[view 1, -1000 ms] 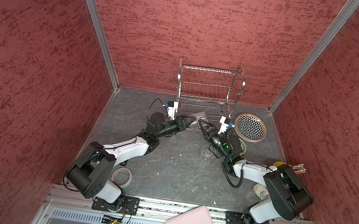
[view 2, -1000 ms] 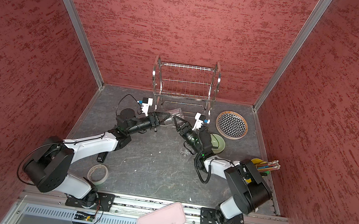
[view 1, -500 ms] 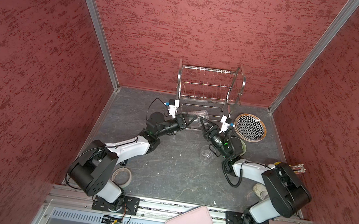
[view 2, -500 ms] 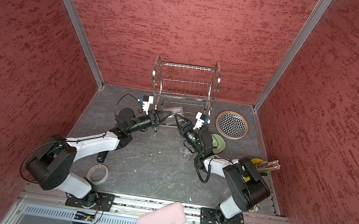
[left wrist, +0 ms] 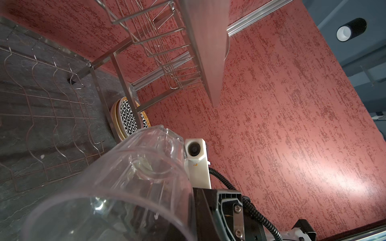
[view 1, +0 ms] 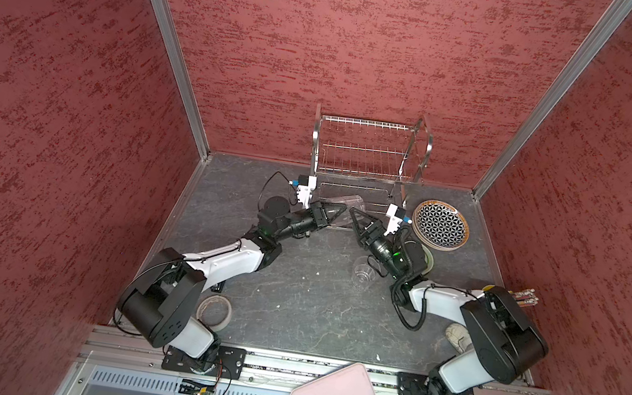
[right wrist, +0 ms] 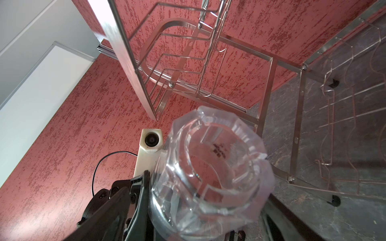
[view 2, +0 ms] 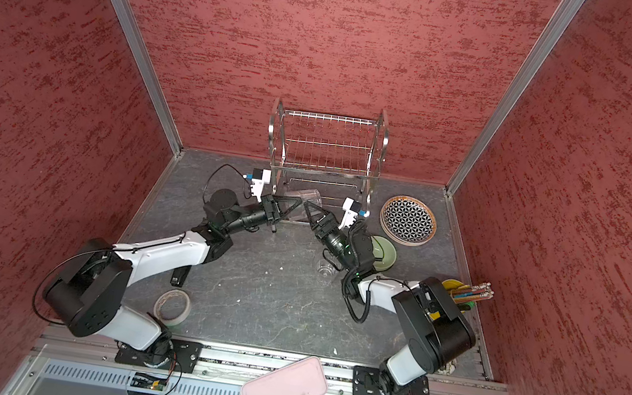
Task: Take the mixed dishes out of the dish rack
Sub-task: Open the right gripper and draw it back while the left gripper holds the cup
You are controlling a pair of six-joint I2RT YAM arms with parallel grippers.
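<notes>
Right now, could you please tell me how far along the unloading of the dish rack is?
Nearly finished. Done: the dish rack shows bare wires, and the geometric plate, the green bowl and one clear cup sit on the table. In hand: the left hand is shut on the second clear cup by the lower shelf; the right hand is open beside it. Left: setting that cup down.

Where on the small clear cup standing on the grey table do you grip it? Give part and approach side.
Take the small clear cup across its round wall near the top, coming straight down from above. It stands upright, clear of the pale green bowl, but the right arm crowds one side, so a sideways approach looks tight.
</notes>
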